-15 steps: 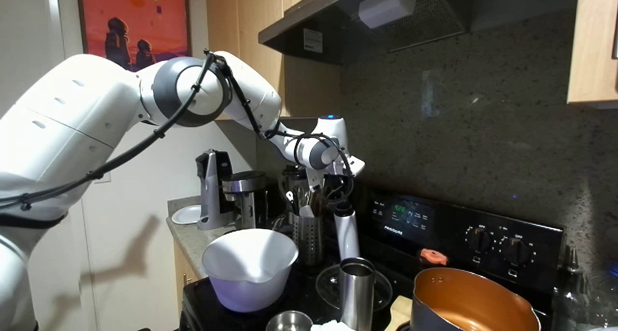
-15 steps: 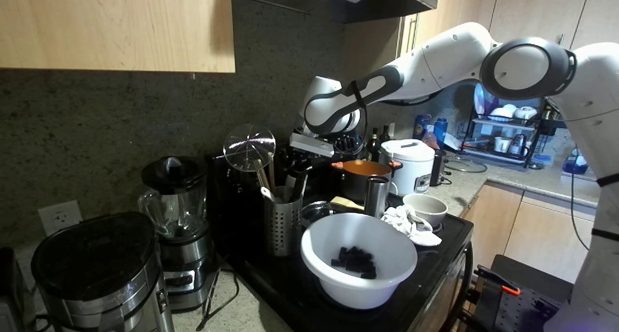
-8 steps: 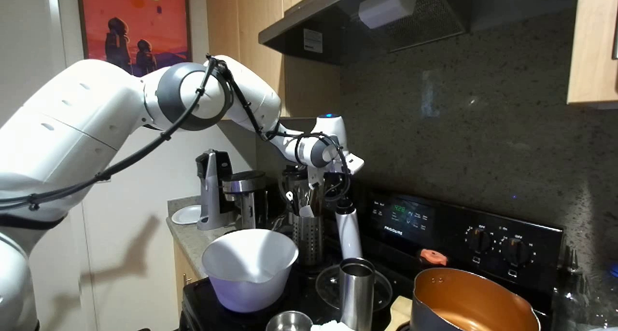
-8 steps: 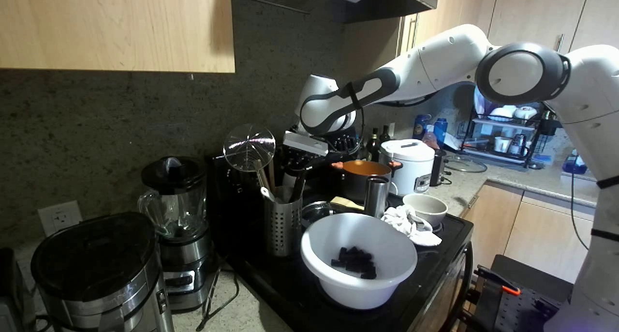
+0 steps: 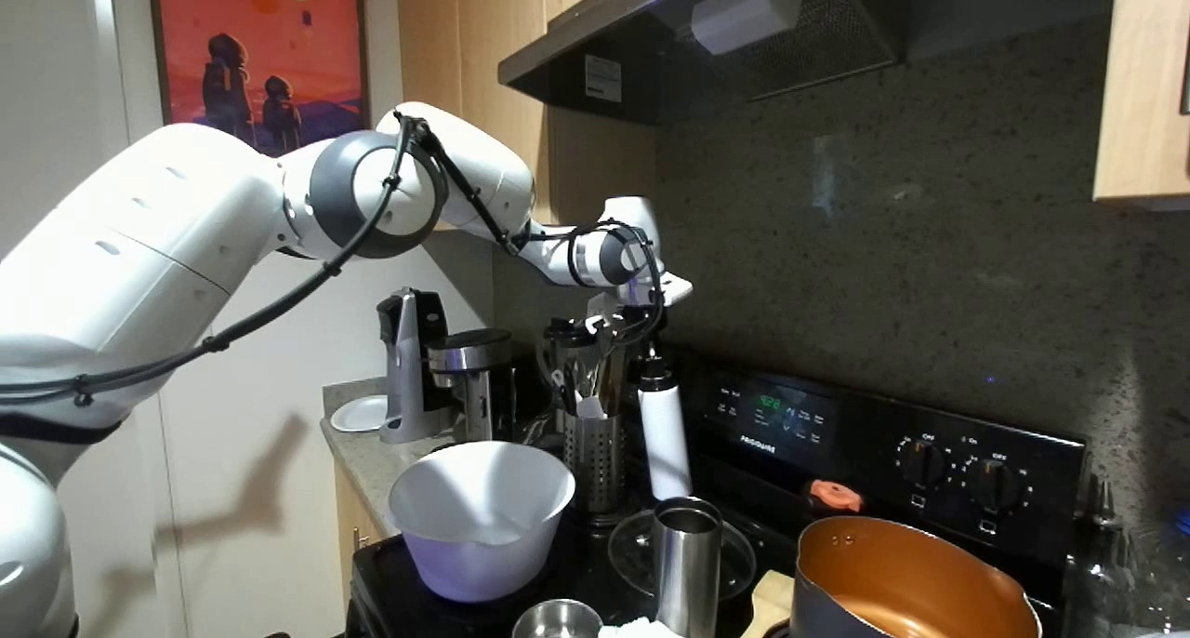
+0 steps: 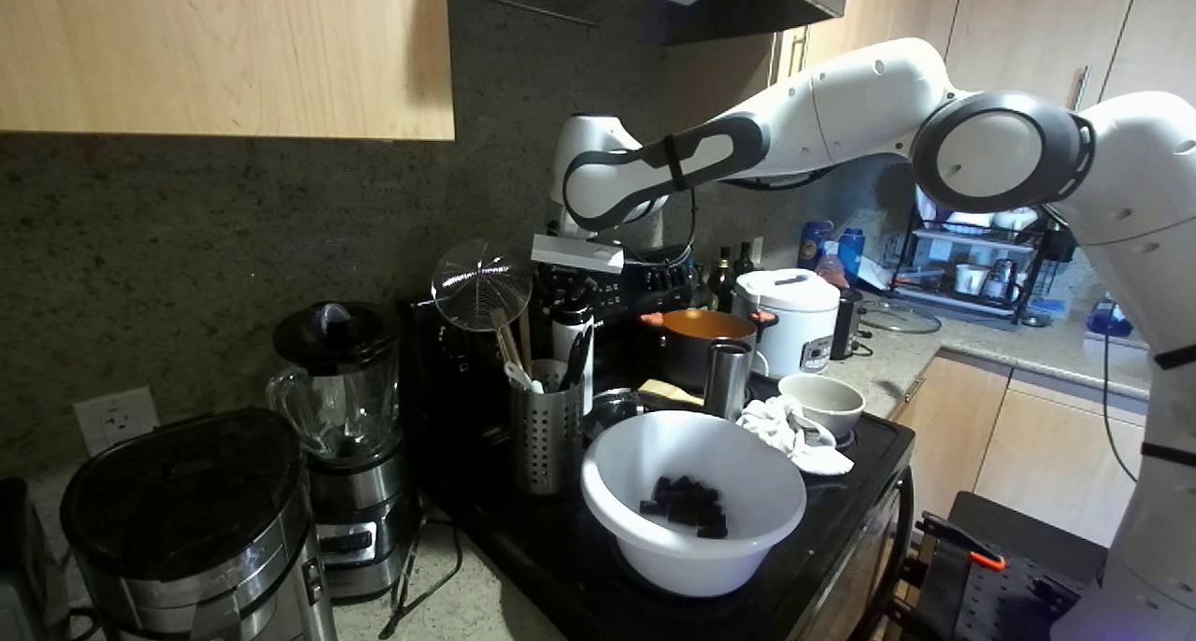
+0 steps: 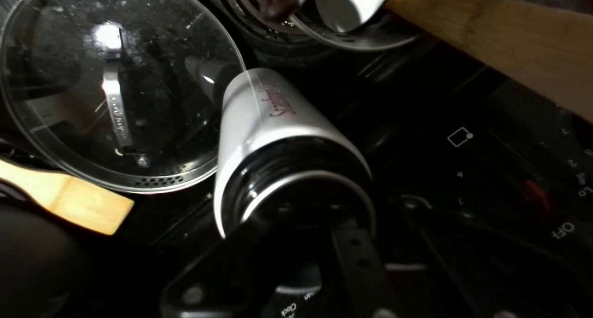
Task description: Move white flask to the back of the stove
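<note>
Pincer (image 5: 654,348) is pulled in tight at the cap (image 5: 656,374) of the white flask (image 5: 664,443); looks like the flask hangs from my grip. Too dark in the wrist view to tell which bit of the cap I've got. Flask is close in front of the stove (image 6: 561,552) back panel (image 5: 874,452), toward its display (image 5: 770,403) end, slightly tilted in an exterior view. Can't tell if the base clears.

Risks, nearest first. Top-only grip: flask could swing or slip if I jerk it. Glass lid (image 7: 157,91), flat in front of the panel, meets the flask base in the wrist view (contact unclear); setting down there could catch the rim and tip it. Utensil holder (image 5: 593,466), at the panel's display end: sideways drift could knock it. Stainless tumbler (image 5: 688,573), farther out front of the panel: only a worry if I back out low.

Pose: wrist (image 6: 598,191) above the flask, near the panel, pincer pointing down. Forearm (image 6: 860,99) arches up, away from the panel, back to the elbow (image 6: 995,150), well apart from it.
</note>
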You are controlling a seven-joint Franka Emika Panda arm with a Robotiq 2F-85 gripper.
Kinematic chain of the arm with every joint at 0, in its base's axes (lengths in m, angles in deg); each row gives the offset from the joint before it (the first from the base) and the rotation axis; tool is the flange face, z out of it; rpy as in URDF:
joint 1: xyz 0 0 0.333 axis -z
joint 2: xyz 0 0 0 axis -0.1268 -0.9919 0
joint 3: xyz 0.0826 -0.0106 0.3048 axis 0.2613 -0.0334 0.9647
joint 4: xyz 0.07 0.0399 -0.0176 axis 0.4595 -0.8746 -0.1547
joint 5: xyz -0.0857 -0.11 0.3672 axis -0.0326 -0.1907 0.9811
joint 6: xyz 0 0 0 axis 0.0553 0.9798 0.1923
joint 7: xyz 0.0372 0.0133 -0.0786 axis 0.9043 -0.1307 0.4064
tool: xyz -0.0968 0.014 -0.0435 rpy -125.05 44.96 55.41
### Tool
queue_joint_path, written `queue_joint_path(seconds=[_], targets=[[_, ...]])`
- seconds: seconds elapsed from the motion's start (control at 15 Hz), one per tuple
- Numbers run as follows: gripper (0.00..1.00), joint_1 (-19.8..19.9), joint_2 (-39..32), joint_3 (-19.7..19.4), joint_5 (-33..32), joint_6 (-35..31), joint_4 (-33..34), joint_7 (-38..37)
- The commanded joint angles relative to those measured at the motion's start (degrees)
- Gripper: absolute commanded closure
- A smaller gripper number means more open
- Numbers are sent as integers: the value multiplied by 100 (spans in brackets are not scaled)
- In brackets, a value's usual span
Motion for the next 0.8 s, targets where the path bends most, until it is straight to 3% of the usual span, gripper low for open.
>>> queue_joint_path(seconds=[0.0, 0.73], targets=[[97, 23, -299, 4, -91, 481, 539, -234], [97, 11, -836, 14, -46, 785, 1395, -323]])
